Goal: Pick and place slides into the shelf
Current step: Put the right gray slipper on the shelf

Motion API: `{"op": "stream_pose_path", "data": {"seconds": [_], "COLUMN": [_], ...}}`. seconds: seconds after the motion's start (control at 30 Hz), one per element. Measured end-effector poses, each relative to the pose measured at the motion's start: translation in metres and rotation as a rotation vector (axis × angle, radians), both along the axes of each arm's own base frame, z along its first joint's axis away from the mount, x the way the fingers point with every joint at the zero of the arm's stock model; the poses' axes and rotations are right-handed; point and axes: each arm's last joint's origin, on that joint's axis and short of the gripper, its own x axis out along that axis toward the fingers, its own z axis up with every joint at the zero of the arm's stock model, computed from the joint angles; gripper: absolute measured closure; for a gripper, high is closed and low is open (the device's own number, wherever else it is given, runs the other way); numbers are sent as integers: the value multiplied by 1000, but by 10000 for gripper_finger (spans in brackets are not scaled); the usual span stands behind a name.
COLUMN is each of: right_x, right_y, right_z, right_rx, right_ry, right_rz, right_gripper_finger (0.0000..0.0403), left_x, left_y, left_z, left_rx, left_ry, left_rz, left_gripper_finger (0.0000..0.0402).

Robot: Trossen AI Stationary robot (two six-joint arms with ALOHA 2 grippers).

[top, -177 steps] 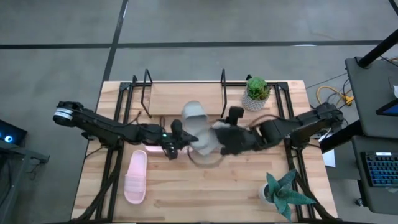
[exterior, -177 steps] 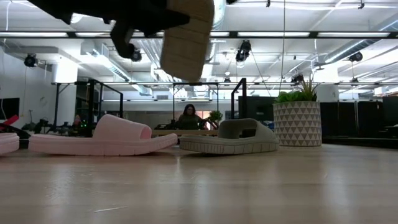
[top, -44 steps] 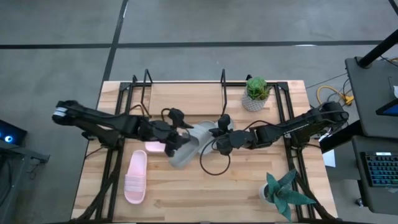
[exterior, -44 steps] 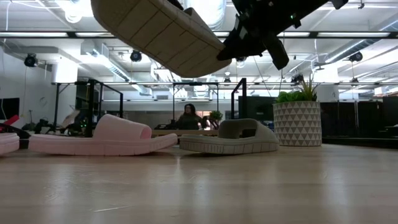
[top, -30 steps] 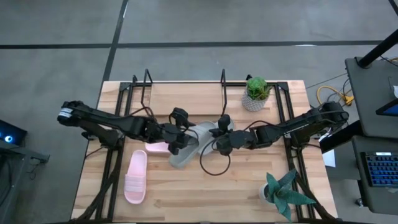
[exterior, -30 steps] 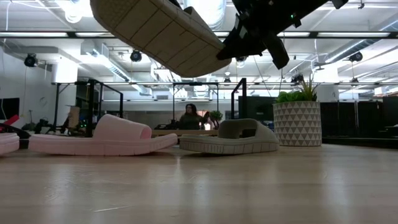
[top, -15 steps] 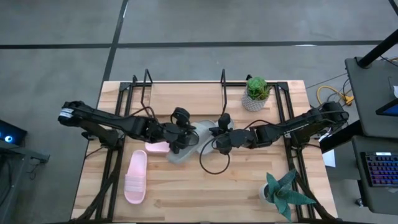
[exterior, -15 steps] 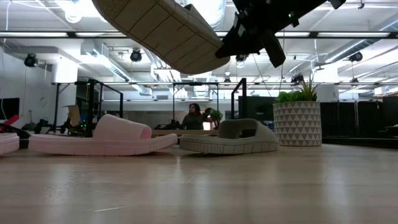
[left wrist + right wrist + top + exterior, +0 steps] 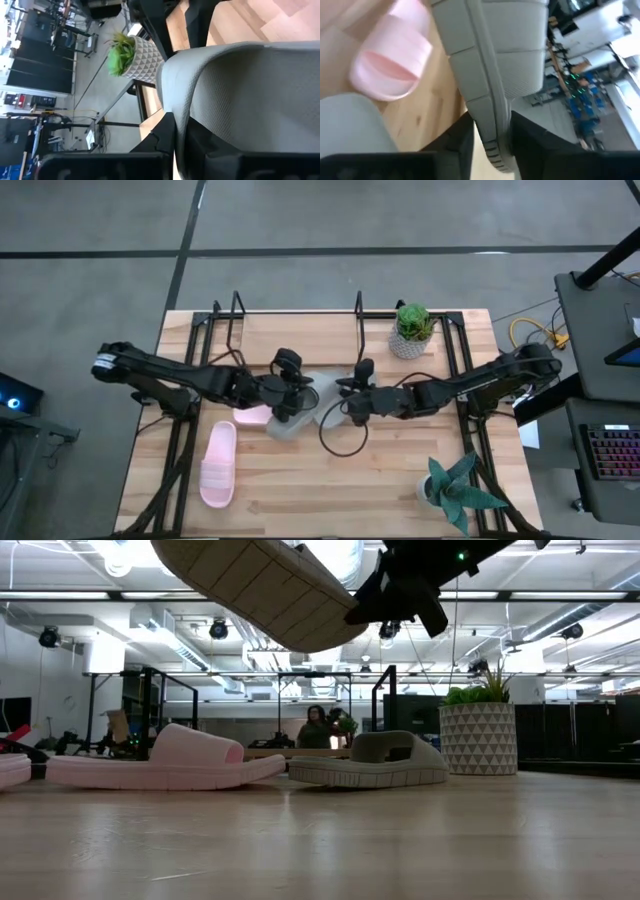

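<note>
Showing no readable markings, a grey slide (image 9: 292, 410) with a ribbed sole hung above the table's middle, the left gripper (image 9: 288, 393) and right gripper (image 9: 350, 402) both clamped on its edges.

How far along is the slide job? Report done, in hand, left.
Done: nothing, the shelf is bare. In hand: one grey slide held aloft by the left gripper and right gripper together. Left: shelve it, then the other grey slide and two pink slides on the table.
</note>
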Motion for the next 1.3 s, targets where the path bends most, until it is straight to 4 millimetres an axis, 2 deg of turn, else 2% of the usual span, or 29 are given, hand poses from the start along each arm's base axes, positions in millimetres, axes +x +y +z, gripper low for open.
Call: {"op": "stream_pose_path", "data": {"seconds": [0.13, 0.3, 0.53, 0.73, 0.97, 1.3], "right_x": [-4, -10, -13, -13, -12, -16], "right_y": [-2, -4, -4, -1, 2, 1], "right_z": [6, 16, 22, 19, 10, -5], "right_rx": [4, 105, 325, 412, 452, 457], "right_ry": [-39, -125, -257, -288, -264, -232], "right_rz": [-85, -133, -195, -210, -185, -202], "right_gripper_finger": [262, 259, 272, 278, 273, 284], "left_x": [-12, -27, -24, -20, -34, -44], "left_y": [4, 13, 21, 43, 88, 125], "left_z": [9, 16, 8, -2, -22, -74], "left_rx": [35, 130, 249, 240, 157, 204], "left_ry": [-12, -49, -50, -5, 54, 177], "left_rz": [54, 231, 448, 550, 763, 827], "left_gripper_finger": [401, 401, 401, 401, 401, 402]}}
